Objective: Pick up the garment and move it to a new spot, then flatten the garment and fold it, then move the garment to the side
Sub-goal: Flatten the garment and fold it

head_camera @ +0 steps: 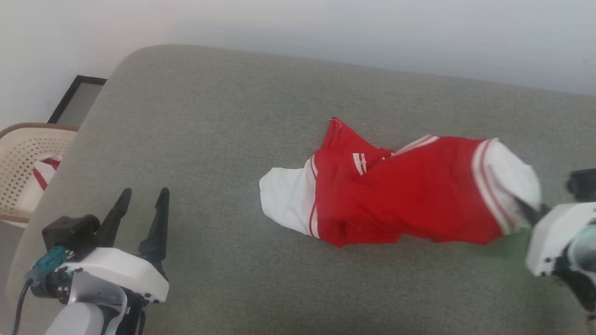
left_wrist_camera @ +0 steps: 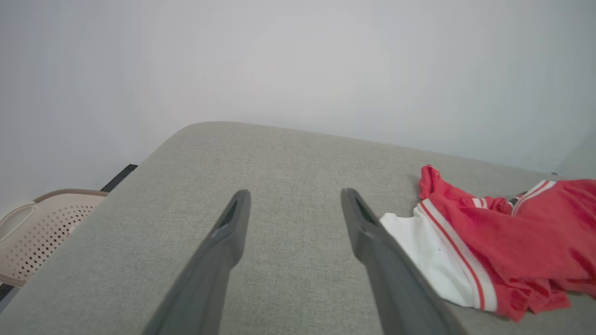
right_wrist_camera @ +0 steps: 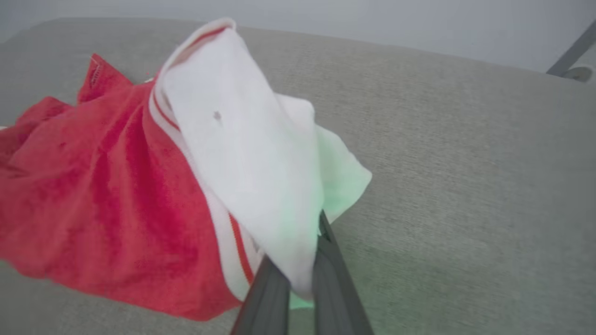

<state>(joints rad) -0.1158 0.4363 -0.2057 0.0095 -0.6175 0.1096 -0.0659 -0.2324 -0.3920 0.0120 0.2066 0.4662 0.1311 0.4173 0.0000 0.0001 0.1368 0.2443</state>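
Garment [head_camera: 396,200] lies crumpled on the grey upholstered surface [head_camera: 195,116], right of centre. Its right-hand white sleeve [right_wrist_camera: 242,153] is pinched and held up by the right end effector [right_wrist_camera: 300,274]. Left end effector [head_camera: 144,191] is spread wide and holds nothing, well apart at lower left, near the beige basket [head_camera: 18,158]

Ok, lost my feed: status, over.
Right gripper shut on garment sleeve. Left gripper open, apart. Garment crumpled on grey cushion. Basket well aside.

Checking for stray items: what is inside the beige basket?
A red-and-white cloth lies in the basket; the grey padded surface covers part of the basket, hiding anything else inside.
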